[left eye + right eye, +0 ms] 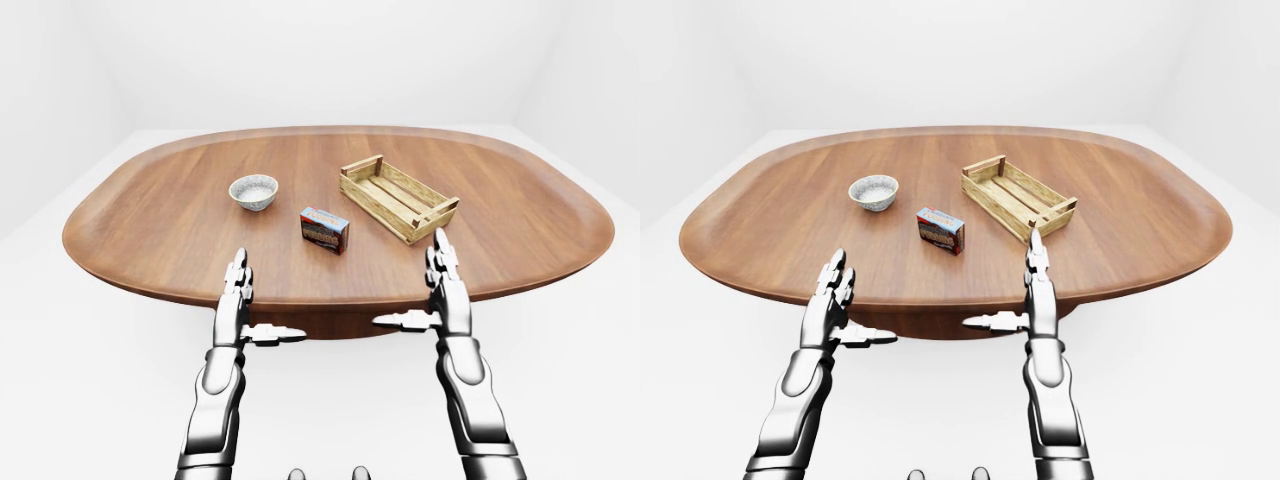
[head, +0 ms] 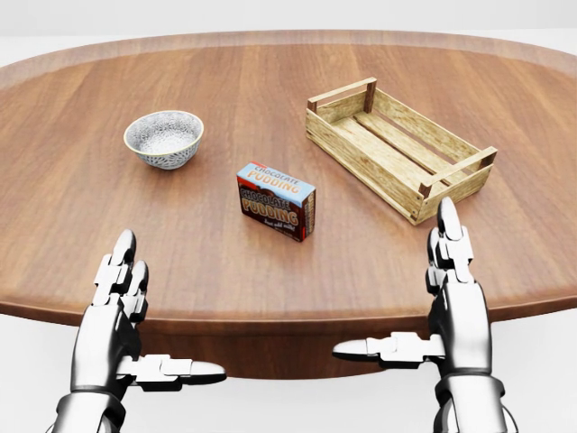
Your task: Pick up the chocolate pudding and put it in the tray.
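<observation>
Risk: w/ both hands splayed & empty, your right hand (image 2: 448, 298) could knock the chocolate pudding box (image 2: 276, 200) mid-table towards the bowl (image 2: 163, 138), away from the wooden tray (image 2: 399, 147).

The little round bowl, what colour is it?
The small round bowl is white with a grey speckled pattern, clearest in the head view.
</observation>
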Controlling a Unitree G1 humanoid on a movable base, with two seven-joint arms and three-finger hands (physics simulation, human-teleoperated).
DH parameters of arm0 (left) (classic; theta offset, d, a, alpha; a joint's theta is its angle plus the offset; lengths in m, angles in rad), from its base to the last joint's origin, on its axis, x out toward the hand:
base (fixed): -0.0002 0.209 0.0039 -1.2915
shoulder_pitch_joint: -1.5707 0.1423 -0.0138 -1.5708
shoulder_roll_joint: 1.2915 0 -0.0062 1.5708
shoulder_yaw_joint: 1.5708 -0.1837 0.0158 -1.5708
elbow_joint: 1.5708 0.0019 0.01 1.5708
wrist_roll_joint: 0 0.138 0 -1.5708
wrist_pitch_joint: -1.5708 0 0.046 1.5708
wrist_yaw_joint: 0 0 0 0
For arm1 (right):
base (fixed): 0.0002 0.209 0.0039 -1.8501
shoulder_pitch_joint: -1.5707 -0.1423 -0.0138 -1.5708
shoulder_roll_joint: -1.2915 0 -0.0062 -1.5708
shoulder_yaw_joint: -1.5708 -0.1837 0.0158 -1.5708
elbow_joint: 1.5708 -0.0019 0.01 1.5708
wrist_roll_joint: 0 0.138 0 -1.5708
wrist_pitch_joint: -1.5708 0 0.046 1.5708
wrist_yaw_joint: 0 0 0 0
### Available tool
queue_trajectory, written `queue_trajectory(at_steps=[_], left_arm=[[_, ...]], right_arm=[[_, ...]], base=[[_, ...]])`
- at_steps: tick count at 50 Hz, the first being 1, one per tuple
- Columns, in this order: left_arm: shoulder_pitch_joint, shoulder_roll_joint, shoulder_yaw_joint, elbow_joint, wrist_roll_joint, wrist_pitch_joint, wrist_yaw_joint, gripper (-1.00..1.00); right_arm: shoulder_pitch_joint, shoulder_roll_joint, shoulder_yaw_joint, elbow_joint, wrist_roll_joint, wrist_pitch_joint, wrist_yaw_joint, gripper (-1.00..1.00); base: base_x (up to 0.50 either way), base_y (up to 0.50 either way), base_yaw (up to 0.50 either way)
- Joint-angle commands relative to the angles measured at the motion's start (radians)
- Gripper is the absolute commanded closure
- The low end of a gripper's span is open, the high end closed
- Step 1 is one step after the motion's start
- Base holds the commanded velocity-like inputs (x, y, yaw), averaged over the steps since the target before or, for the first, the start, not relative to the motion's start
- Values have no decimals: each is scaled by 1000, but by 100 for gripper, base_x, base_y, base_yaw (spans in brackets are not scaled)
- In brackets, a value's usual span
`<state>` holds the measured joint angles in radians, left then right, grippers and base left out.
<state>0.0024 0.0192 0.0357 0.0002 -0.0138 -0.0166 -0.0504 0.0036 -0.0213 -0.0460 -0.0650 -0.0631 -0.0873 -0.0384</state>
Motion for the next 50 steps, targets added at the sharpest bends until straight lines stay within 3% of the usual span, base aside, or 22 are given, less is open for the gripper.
queue_trajectory(at_steps=[1,14,43,50], left_arm=[[-1,0,-1,5,1,-3,0,-100],[-1,0,-1,6,1,-4,0,-100],[-3,0,-1,4,1,2,-1,-100],[-1,0,-2,0,1,5,0,-100]], right_arm=[[3,1,-17,-73,-57,0,-68,-100],[23,9,-34,-210,-99,0,-153,-100],[42,13,-31,-243,-122,0,-161,-100],[43,12,-30,-237,-121,0,-158,-100]], base=[[0,0,0],[0,0,0],[0,0,0],[39,0,0]])
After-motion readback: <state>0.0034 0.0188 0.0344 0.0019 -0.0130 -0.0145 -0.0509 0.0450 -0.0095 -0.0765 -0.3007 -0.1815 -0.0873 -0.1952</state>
